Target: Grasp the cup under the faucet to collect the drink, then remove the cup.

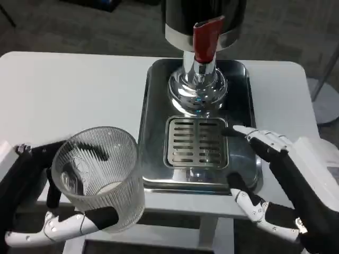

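The left hand (50, 211) grips the clear ribbed glass cup (100, 177), held left of the shiny steel drip tray (151, 132), apart from the red-handled chrome faucet (204, 42). The right hand (275, 180) hangs empty, fingers spread, over the tray's right front corner beside the slotted grate (197, 142). Bare white table (69, 90) lies behind the cup.

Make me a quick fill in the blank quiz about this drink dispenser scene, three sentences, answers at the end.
1. The ribbed clear cup is held by the robot's ____ hand.
2. The dispenser's lever is coloured ____.
3. The right hand hovers over the edge of the metal ____ with the slotted grate.

Answers: left; red; tray
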Motion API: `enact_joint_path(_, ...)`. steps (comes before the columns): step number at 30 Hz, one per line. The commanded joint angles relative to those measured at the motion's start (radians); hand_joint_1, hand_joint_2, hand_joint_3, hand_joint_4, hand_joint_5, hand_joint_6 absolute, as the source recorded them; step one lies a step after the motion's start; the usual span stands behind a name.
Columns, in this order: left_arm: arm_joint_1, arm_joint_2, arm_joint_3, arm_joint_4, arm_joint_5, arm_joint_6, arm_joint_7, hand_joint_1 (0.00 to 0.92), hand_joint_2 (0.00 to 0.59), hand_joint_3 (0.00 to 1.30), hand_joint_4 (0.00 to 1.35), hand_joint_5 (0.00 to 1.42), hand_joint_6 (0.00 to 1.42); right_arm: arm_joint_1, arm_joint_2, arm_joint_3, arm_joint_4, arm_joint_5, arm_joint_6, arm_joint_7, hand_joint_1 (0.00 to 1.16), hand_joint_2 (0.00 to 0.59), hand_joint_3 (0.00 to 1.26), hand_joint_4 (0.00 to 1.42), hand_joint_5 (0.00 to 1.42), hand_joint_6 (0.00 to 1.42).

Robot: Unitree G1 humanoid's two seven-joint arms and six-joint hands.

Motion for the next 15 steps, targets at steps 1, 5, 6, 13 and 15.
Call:
enact_joint_path(1,-0.063,-0.011,-0.042,0.037,0.036,0.006,0.034,0.708,0.104,0.91,0.95,1.13,1.42,0.010,0.033,-0.035,0.019,0.114,-0.013,-0.068,0.63,0.510,0.37,0.41,0.43,0.50)
enact_joint_path(5,-0.124,-0.022,-0.089,0.080,0.087,0.012,0.058,0.702,0.104,0.91,0.96,1.13,1.42,0.012,0.047,-0.036,0.013,0.123,0.042,-0.063,0.63,0.516,0.36,0.37,0.39,0.49)
enact_joint_path(6,-0.150,-0.026,-0.107,0.103,0.106,0.017,0.069,0.702,0.104,0.91,0.96,1.13,1.42,0.011,0.049,-0.036,0.010,0.119,0.056,-0.057,0.63,0.518,0.35,0.37,0.38,0.48)
enact_joint_path(13,-0.286,-0.046,-0.195,0.242,0.201,0.035,0.134,0.682,0.107,0.91,0.95,1.12,1.42,0.013,0.037,-0.070,-0.015,0.145,0.118,-0.051,0.62,0.518,0.35,0.36,0.37,0.49)
enact_joint_path(15,-0.326,-0.050,-0.221,0.282,0.228,0.038,0.152,0.682,0.107,0.91,0.95,1.12,1.42,0.019,0.033,-0.083,-0.024,0.157,0.125,-0.053,0.62,0.517,0.35,0.36,0.37,0.49)
